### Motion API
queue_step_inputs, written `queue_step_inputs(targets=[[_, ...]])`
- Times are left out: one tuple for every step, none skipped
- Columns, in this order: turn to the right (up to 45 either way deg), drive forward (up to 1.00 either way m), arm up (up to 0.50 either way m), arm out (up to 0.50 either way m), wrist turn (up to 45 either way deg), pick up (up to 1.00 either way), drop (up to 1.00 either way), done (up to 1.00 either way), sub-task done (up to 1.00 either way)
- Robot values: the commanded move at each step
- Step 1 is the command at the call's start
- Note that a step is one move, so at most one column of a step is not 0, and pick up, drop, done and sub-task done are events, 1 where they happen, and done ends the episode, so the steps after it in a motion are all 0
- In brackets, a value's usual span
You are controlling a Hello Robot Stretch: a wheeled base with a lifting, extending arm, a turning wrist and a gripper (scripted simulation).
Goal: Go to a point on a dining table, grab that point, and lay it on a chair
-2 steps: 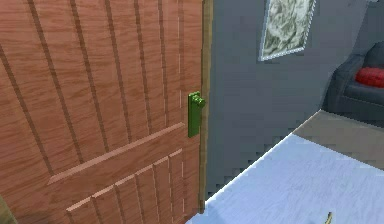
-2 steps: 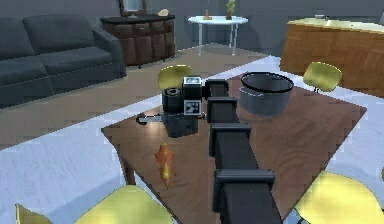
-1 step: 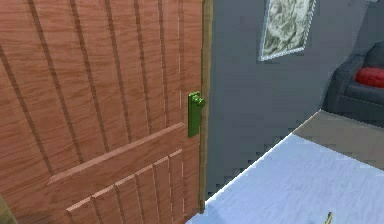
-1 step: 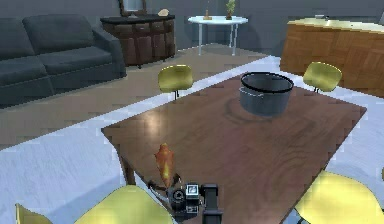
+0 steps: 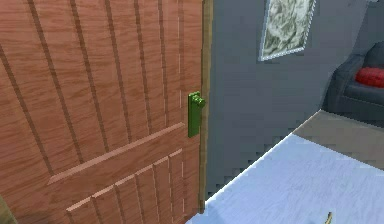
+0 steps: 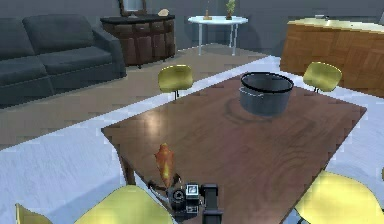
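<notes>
Dining table [image 6: 290,135] amid yellow chairs [image 6: 175,78]; can't tell if end effector [image 6: 172,187] holds anything.

Looks like a home: a living and dining room. Has a wooden dining table [image 6: 300,138] ringed by yellow chairs [image 6: 175,78], with a dark sofa [image 6: 50,52] at ten o'clock. Shows a panelled door [image 5: 90,100] and, at one o'clock, a wall picture [image 5: 288,28].

One worktop [image 6: 250,135] with one grey tub [image 6: 266,92] toward its far edge and one orange item [image 6: 163,158] at its near edge, five yellow chairs [image 6: 175,78], one sofa [image 6: 50,50], one door [image 5: 100,110], one wall picture [image 5: 288,25].
</notes>
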Motion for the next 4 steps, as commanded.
queue_step_inputs(targets=[[0.0,0.00,0.10,0.00,0.0,0.00,0.00,0.00,0.00],[0.0,0.00,0.22,0.00,0.0,0.00,0.00,0.00,0.00],[0.0,0.00,0.00,0.00,-45.0,0.00,0.00,0.00,0.00],[0.0,0.00,0.00,0.00,-45.0,0.00,0.00,0.00,0.00]])
